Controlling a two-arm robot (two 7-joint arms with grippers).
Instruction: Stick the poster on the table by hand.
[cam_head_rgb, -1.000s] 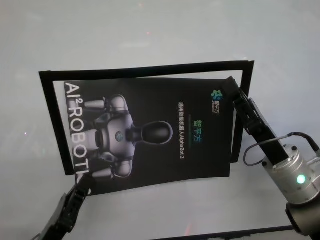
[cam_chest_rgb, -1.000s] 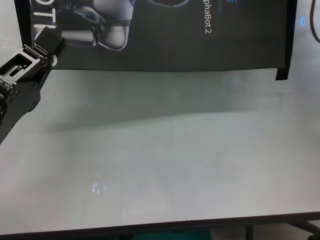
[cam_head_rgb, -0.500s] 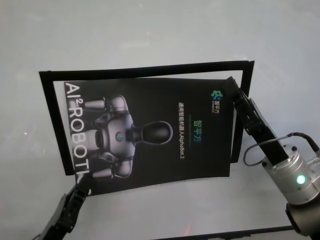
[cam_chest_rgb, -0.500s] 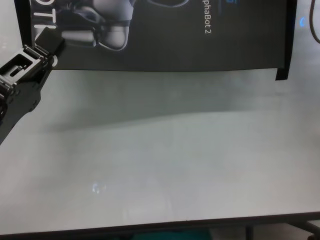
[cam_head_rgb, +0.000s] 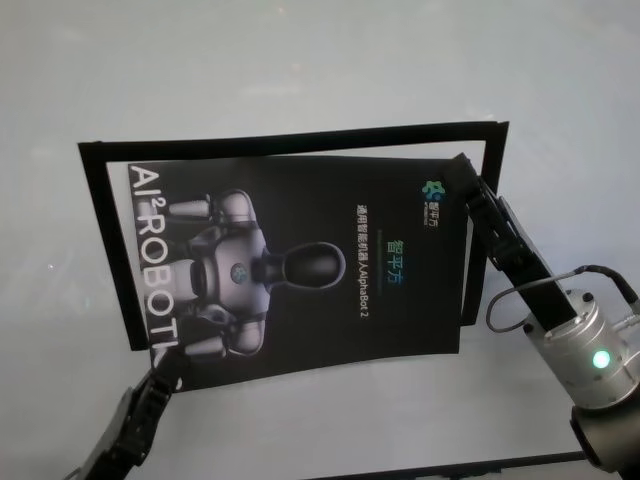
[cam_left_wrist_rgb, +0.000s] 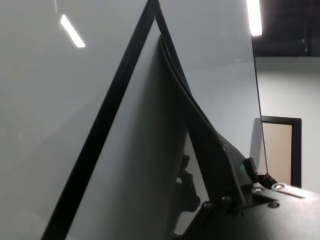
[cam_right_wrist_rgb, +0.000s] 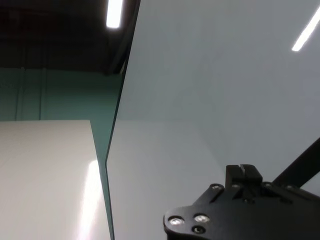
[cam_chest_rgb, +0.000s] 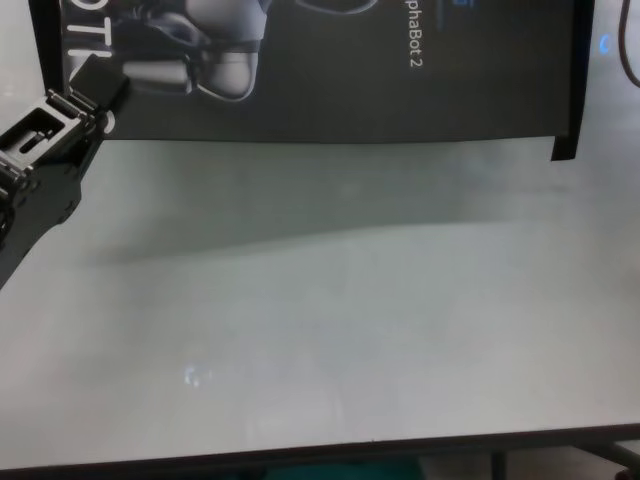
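Note:
The poster (cam_head_rgb: 300, 265), dark with a silvery robot figure and pale lettering, hangs a little above the table (cam_head_rgb: 300, 60) and casts a shadow on it in the chest view (cam_chest_rgb: 300, 235). My left gripper (cam_head_rgb: 165, 372) is shut on the poster's near left corner, which also shows in the chest view (cam_chest_rgb: 97, 80). In the left wrist view the poster's edge (cam_left_wrist_rgb: 200, 130) runs into the fingers. My right gripper (cam_head_rgb: 465, 172) is shut on the far right corner. The poster (cam_chest_rgb: 380, 80) fills the top of the chest view.
Narrow black tape strips form a frame on the table around the poster: a far strip (cam_head_rgb: 290, 137), a left strip (cam_head_rgb: 100, 240) and a right strip (cam_head_rgb: 485, 230). The table's dark front edge (cam_chest_rgb: 320, 455) lies near me.

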